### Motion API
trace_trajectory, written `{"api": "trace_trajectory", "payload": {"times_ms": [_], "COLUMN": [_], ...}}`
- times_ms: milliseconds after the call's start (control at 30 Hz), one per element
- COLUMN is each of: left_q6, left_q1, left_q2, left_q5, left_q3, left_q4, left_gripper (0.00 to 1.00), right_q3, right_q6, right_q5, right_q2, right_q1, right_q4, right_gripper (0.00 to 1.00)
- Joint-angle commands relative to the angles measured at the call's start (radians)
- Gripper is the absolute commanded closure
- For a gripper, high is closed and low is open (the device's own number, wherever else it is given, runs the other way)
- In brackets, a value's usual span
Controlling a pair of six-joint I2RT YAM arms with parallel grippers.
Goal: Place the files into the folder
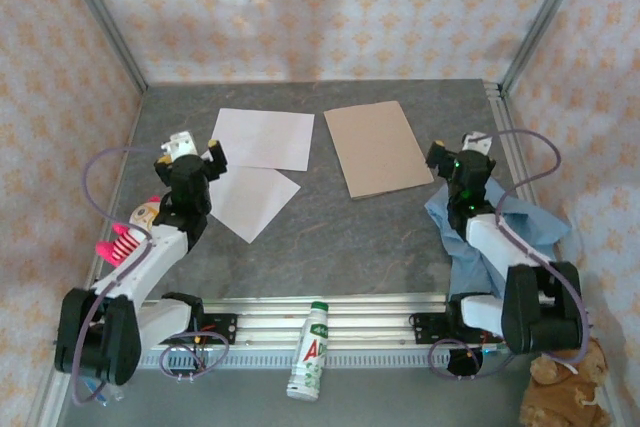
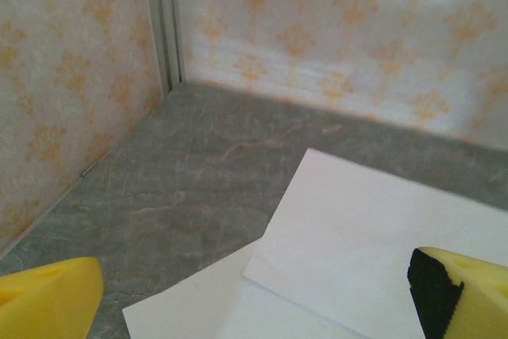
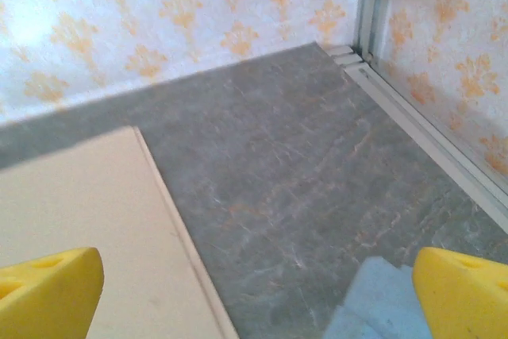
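1. Left of the folder (image 1: 378, 150), the files lie flat on the table (image 1: 370, 247). A far sheet (image 1: 262, 139) lies just beside the folder's left edge. A near sheet (image 1: 252, 201) is turned at an angle, and the two overlap at one edge.
2. The folder looks shut, tan cover up, so nothing can go in yet.
3. The left gripper (image 1: 197, 147) hovers at the side of the files away from the folder, jaws wide and empty. The right gripper (image 1: 455, 150) sits just right of the folder, beside a blue cloth (image 1: 500, 227), also wide and holding nothing.
4. Opening the cover seems the step in hand. The right fingers should catch only the top leaf at its free edge. Which edge is the spine cannot be told.
5. Thin paper lies flush, so take the overlapping far sheet first, pinching a raised corner rather than scraping the table.
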Motion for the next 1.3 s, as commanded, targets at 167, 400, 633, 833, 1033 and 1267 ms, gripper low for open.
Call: {"api": "trace_trajectory", "payload": {"times_ms": [167, 400, 633, 833, 1033, 1267], "left_q6": [-0.217, -0.295, -0.450, -0.490, -0.504, -0.502], "left_q1": [-0.232, -0.475, -0.516, -0.521, -0.520, -0.518], "left_q2": [0.143, 0.502, 0.811, 0.960, 0.981, 0.979], "left_q5": [0.130, 0.334, 0.563, 0.664, 0.665, 0.645], "left_q3": [0.331, 0.671, 0.873, 0.971, 0.984, 0.987], "left_q4": [-0.424, -0.535, -0.555, -0.553, -0.559, -0.577], "left_gripper": [0.00, 0.00, 0.00, 0.05, 0.06, 0.06], "right_q3": [0.392, 0.646, 0.821, 0.873, 0.829, 0.746], "right_q6": [0.284, 0.328, 0.321, 0.325, 0.373, 0.428], "right_q5": [-0.201, -0.423, -0.480, -0.509, -0.568, -0.609], "right_q2": [0.164, 0.487, 0.707, 0.793, 0.825, 0.830], "right_q1": [-0.005, -0.005, -0.005, -0.006, -0.006, 0.010], "right_q4": [-0.558, -0.693, -0.776, -0.797, -0.747, -0.691], "right_gripper": [0.00, 0.03, 0.07, 0.10, 0.13, 0.15]}}
